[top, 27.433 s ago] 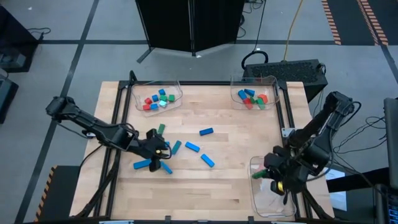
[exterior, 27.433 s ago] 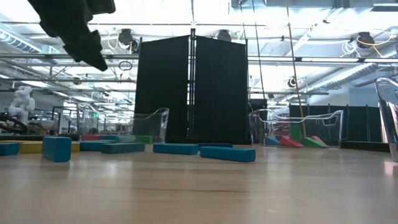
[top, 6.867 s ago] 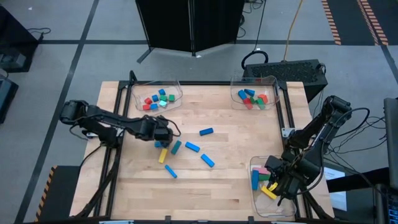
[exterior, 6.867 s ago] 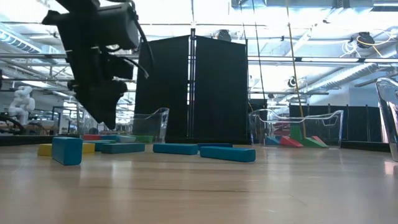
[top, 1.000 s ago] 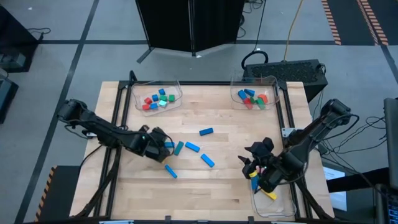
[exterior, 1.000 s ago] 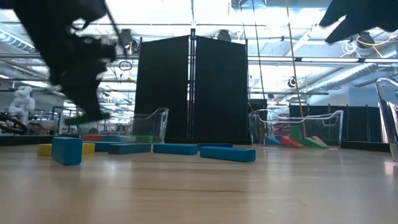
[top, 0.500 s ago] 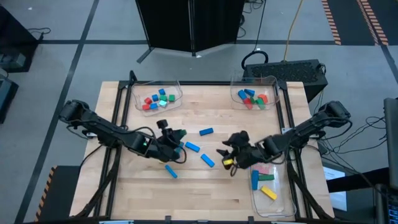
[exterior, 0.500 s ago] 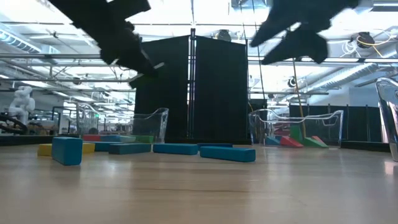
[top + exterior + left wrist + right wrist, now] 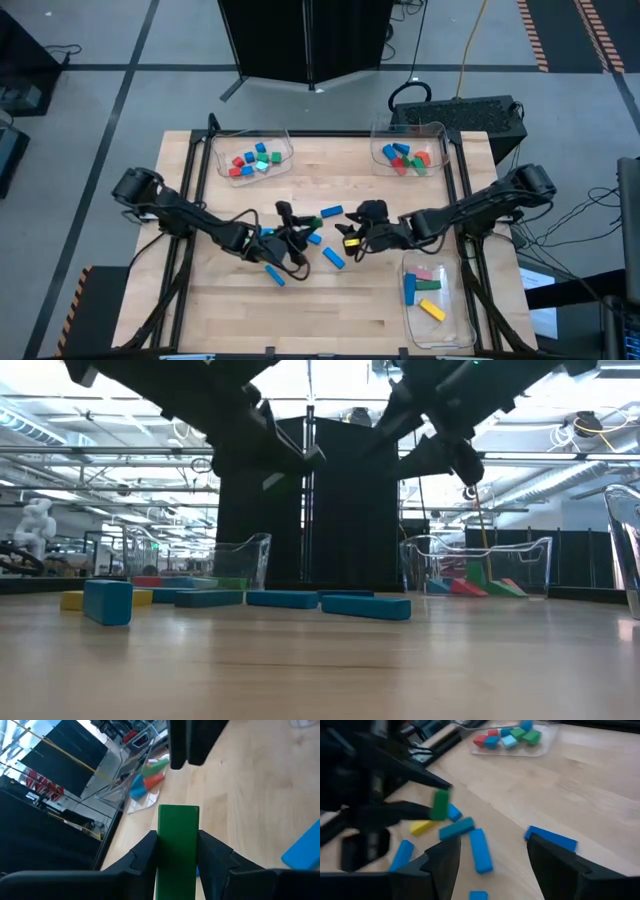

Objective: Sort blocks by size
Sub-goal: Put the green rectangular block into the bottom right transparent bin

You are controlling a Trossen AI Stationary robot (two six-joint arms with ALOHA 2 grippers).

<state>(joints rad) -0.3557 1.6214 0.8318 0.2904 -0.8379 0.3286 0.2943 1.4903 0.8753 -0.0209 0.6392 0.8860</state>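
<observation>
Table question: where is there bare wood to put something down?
Bare patches on the table: the near strip left of the clear tray, and the far middle between the two bins. The centre is crowded with loose blocks and both grippers.

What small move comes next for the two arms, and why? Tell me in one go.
Probably a handover: the left gripper holds the green block up over the table's middle, and the right gripper, fingers open, faces it close by. The right should likely ease forward until its fingers straddle the block's free end.

Green block [image 9: 178, 845], blue bars [image 9: 365, 606], yellow block [image 9: 422, 826].
</observation>
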